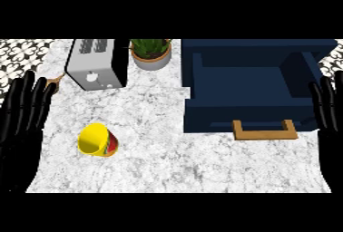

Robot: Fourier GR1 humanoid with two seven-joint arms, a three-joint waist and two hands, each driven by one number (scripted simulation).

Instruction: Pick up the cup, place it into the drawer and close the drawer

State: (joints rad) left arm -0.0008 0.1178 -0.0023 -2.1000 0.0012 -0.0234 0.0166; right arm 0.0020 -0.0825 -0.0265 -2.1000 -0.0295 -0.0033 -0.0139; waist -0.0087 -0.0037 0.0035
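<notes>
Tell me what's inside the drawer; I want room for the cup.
The open drawer shows only its bare dark blue floor; nothing lies inside. Its front wall hides a strip of floor just behind it.

Two hands are seen, both uniformly black: the left hand (23, 122) is shown to the left of the marble counter (174, 163), the right hand (328, 122) to its right. Each is formed of long, slender, rounded fingers joined to a broad flat palm, and faint lighter lines are made out between the fingers. No cables, screws or markings can be distinguished on the dark surfaces, possibly because the black merges with the shadow at the counter's sides, and the grey forearms are not shown.
</notes>
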